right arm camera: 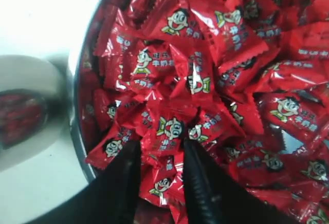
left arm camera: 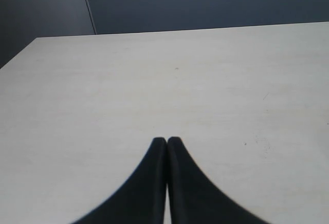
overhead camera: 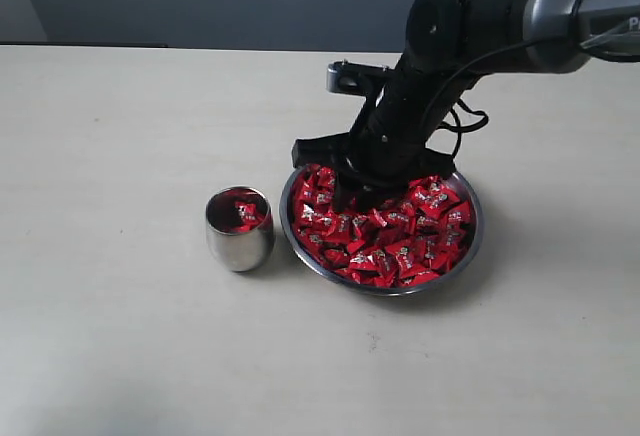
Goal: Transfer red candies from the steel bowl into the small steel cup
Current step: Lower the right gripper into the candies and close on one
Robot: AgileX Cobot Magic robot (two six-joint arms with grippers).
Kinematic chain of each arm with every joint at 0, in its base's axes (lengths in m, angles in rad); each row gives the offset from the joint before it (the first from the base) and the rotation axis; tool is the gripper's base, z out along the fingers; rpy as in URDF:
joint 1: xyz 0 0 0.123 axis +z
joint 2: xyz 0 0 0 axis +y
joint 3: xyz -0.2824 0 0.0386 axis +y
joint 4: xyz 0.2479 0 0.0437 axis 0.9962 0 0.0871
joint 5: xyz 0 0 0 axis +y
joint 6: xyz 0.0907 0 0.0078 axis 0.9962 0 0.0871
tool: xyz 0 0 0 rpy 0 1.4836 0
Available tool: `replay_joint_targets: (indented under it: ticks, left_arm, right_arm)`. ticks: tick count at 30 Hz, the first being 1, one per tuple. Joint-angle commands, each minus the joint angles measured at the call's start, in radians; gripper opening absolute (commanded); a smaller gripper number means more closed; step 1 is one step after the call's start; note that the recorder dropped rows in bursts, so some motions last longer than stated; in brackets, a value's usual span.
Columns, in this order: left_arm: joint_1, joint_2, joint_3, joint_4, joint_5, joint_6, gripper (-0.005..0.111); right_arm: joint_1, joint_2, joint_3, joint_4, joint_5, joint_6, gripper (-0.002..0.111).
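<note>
Right gripper (right arm camera: 160,146) just above the red candies (right arm camera: 205,54), fingers apart over one.
Only its wrist view shows this; the steel bowl (overhead camera: 476,226) sits mid-table, the small steel cup (overhead camera: 238,244) just beside; left gripper (left arm camera: 166,141) pressed together over open table (left arm camera: 154,80).

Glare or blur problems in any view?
Right wrist view: table blown out, small steel cup blurred, red candies sharp with wrapper glints. Exterior view: even light, soft shadow beside the steel bowl. Left wrist view: fingers out of focus, no glare.
</note>
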Motion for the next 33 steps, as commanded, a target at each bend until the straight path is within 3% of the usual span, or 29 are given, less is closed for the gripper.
replay_joint_targets:
  ticks: [1, 14, 20, 33]
  left_arm:
    - [-0.007, -0.005, 0.005, 0.002, -0.008, -0.001, 0.000]
    - [-0.007, -0.005, 0.005, 0.002, -0.008, -0.001, 0.000]
    - [-0.007, -0.005, 0.005, 0.002, -0.008, -0.001, 0.000]
    - [-0.007, -0.005, 0.005, 0.002, -0.008, -0.001, 0.000]
  right_arm:
    - [0.017, 0.031, -0.004, 0.002, -0.012, 0.002, 0.027]
    - [0.027, 0.043, -0.004, 0.000, -0.023, 0.030, 0.028]
    - [0.027, 0.043, -0.004, 0.000, -0.025, 0.066, 0.044]
    - [0.027, 0.082, -0.004, -0.002, -0.043, 0.112, 0.043]
